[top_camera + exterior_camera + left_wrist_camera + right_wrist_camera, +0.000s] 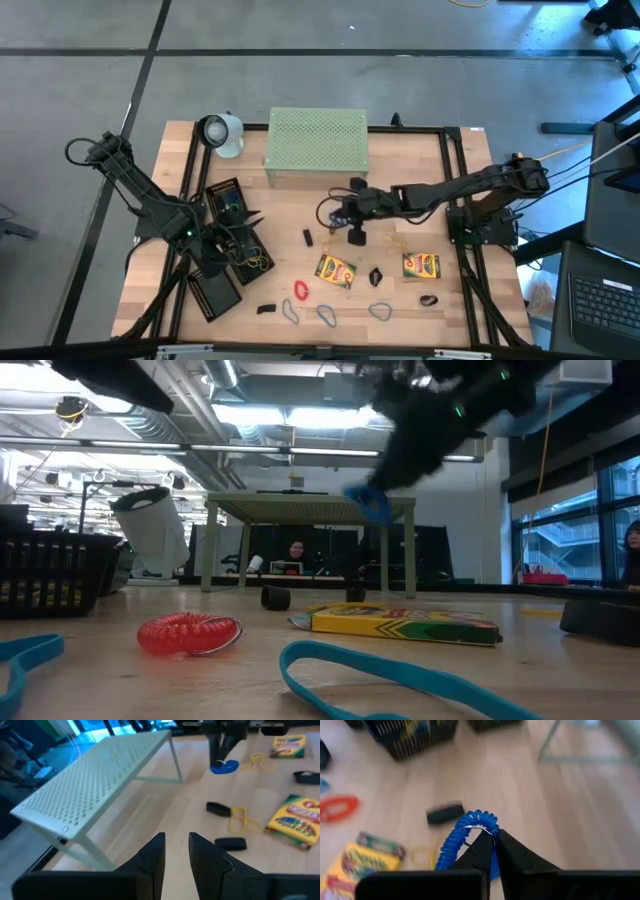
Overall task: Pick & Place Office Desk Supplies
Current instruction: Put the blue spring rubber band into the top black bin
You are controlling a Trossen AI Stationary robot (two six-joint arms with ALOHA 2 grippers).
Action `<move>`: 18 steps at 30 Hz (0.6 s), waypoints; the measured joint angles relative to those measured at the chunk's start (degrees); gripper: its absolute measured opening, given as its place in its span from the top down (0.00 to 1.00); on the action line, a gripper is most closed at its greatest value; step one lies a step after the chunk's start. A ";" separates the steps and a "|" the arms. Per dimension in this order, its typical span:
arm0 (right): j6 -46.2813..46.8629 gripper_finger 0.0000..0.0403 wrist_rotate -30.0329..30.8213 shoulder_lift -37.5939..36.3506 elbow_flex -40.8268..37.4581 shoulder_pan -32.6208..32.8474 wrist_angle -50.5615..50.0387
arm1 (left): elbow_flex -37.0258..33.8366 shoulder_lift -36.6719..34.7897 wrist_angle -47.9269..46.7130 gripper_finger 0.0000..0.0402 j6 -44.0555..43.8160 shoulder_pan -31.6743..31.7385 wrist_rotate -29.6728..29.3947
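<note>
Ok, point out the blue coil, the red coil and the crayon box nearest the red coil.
blue coil (470, 827): right wrist view, its upper loops.
red coil (188, 633): low view, its middle.
crayon box (405, 624): low view, its long yellow side.

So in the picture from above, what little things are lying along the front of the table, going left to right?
Black clip → red coil → grey band → another grey band → dark loop.

right end effector (492, 845) pinched closed at table centre, left end effector (176, 851) slightly parted
</note>
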 joint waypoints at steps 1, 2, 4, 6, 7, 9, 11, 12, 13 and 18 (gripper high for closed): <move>-0.79 0.96 -0.12 -0.09 1.17 0.00 0.10 | 0.00 0.00 1.32 0.80 1.30 0.00 -0.04; -1.67 0.96 -0.16 -0.09 2.43 0.00 0.69 | 0.00 0.00 2.70 0.80 2.88 0.02 -0.03; -3.98 0.96 -0.34 -0.09 4.92 0.02 1.82 | 0.00 0.11 6.25 0.80 6.82 0.02 -0.05; -6.26 0.96 -0.37 -0.09 7.25 0.02 2.41 | 0.00 0.53 10.14 0.80 11.62 0.04 -0.04; -7.41 0.96 -0.37 -0.09 8.30 0.02 2.78 | 0.00 0.82 12.29 0.80 14.40 0.04 0.17; -9.97 0.96 -0.41 -0.09 10.08 0.02 3.83 | 0.00 1.44 16.56 0.78 19.63 0.03 0.54; -11.85 0.96 -0.51 -0.11 11.55 0.02 5.34 | 0.00 2.47 21.04 0.75 24.79 0.23 0.74; -12.80 0.96 -0.54 -0.15 12.19 0.02 5.51 | 0.00 3.05 23.18 0.73 27.50 0.44 0.93; -13.38 0.96 -0.54 -0.16 12.82 0.02 5.50 | 0.00 3.65 25.28 0.71 30.08 0.68 0.98; -14.50 0.96 -3.32 -0.16 14.35 0.02 6.49 | 0.00 6.68 35.85 0.59 42.97 3.29 0.46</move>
